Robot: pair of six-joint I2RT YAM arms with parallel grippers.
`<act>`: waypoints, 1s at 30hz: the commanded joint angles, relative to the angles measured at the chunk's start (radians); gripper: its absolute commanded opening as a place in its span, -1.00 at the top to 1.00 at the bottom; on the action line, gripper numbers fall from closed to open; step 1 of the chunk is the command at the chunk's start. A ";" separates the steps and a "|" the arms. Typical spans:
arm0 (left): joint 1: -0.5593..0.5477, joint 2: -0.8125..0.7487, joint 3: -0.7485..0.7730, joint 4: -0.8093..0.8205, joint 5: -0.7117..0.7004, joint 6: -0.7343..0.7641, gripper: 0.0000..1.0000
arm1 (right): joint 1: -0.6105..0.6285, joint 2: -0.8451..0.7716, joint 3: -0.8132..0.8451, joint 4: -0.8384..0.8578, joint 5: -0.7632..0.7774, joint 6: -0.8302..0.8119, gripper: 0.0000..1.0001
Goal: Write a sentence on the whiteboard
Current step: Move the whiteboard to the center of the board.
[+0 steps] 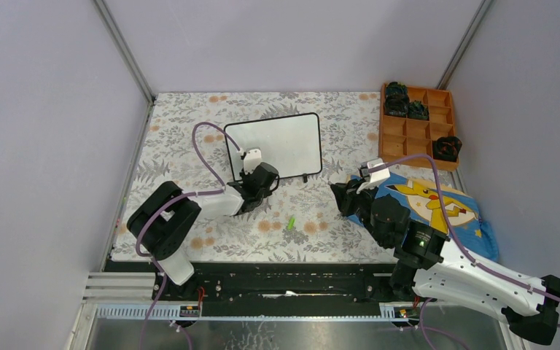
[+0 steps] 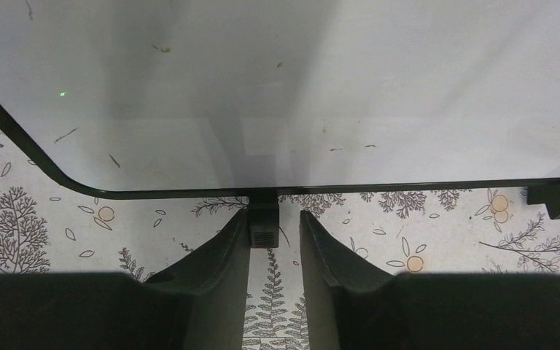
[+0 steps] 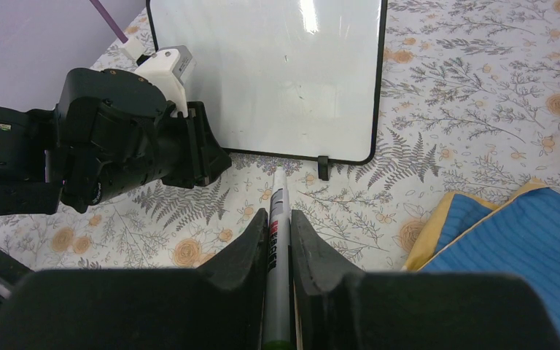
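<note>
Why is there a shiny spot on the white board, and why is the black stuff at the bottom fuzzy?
Right wrist view: a bright glare streak sits on the whiteboard near its top edge. Left wrist view: grey bands of shadow or reflection cross the board, and the left gripper sits too close to the lens, so its near bulk blurs into dark. Top view: even light, no glare.

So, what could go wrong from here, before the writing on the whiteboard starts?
1. The left gripper sits around only the small foot of the whiteboard, with its jaws not yet closed; the board may slide or turn when pressed.
2. The right gripper holds the marker lengthwise between its fingers; it might slip back under writing pressure.
</note>
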 commanded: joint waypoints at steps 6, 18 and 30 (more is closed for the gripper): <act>-0.018 0.016 0.029 0.016 -0.046 0.018 0.44 | -0.003 -0.011 0.011 0.021 0.026 0.000 1.00; -0.054 0.005 0.012 0.006 -0.056 0.010 0.68 | -0.003 -0.005 0.014 0.013 0.017 0.019 1.00; -0.125 -0.033 -0.027 -0.018 -0.066 -0.039 0.83 | -0.003 -0.016 0.014 -0.002 0.016 0.026 1.00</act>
